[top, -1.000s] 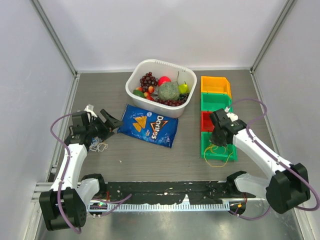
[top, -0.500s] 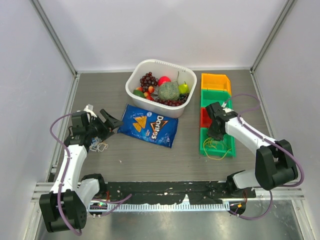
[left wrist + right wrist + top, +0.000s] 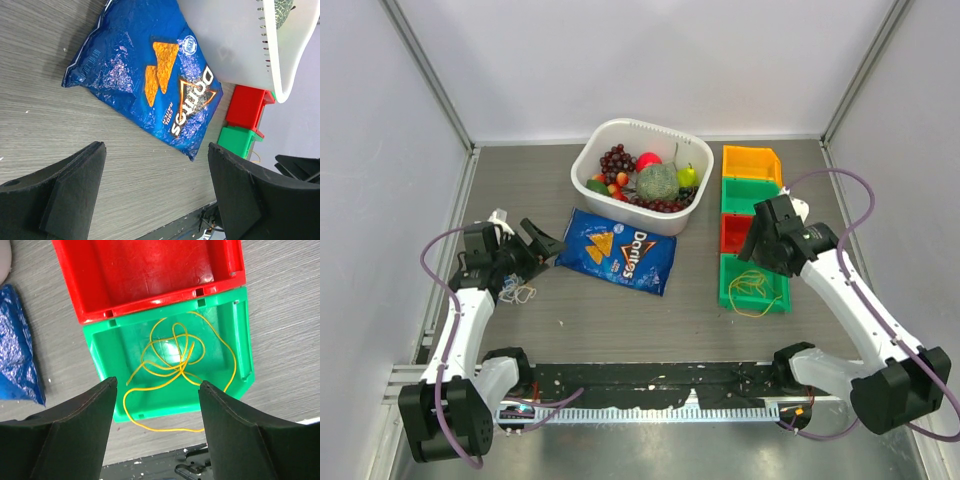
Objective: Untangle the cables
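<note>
Left gripper and right gripper both gape, empty. Thin yellow string-like cable sits below my right jaws in the green plastic bin. It looks featherlight, limp and snaggy, so I'd pinch an outer loop.

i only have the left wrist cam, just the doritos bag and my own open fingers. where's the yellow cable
observer: The yellow cable lies in the near green bin. One loop spills over the bin's near rim onto the table.
operator: right gripper holding it
observer: No. The right gripper hovers above that bin with its jaws open and nothing between them.
operator: any cables on my side
observer: Yes. A small pale bunch of cables lies on the table behind the left gripper, outside your view.
</note>
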{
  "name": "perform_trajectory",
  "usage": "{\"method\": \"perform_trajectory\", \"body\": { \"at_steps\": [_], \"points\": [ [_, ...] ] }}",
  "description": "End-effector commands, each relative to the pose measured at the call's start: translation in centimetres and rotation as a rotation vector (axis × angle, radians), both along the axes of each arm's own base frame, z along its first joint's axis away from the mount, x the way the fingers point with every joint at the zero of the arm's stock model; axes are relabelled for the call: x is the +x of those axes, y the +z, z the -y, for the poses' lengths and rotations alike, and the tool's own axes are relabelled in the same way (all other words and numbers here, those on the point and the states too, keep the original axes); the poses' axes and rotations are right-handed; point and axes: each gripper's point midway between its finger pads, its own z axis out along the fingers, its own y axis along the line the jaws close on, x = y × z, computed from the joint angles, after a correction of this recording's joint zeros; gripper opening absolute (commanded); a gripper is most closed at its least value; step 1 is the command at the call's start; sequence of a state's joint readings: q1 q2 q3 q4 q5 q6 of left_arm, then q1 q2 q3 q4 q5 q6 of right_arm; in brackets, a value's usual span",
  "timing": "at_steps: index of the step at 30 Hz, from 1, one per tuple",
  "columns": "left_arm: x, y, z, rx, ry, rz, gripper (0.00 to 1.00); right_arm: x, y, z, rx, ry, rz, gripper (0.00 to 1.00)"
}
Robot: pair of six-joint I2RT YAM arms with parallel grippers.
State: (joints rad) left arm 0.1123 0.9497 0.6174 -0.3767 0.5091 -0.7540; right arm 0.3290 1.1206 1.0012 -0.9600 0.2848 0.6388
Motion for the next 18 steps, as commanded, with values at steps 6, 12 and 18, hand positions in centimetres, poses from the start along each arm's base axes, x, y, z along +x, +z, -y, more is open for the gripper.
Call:
{"method": "perform_trajectory", "body": {
  "at_steps": [6, 12, 18],
  "points": [
    [0.8, 0.4, 0.0, 0.007, -0.014, 0.036, 0.87, -6.0, -1.2, -5.1, 0.027, 0.318, -0.184, 0.69],
    [0.9, 0.2, 0.1, 0.004, -0.017, 0.03, 0.87, -6.3, -2.7, -3.1, -0.187, 0.332, -0.226, 0.64],
    [0.8, 0.2, 0.1, 0.007, -0.019, 0.032, 0.87, -5.0, -3.9, -6.3, -0.044, 0.333, -0.17, 0.52]
  ]
}}
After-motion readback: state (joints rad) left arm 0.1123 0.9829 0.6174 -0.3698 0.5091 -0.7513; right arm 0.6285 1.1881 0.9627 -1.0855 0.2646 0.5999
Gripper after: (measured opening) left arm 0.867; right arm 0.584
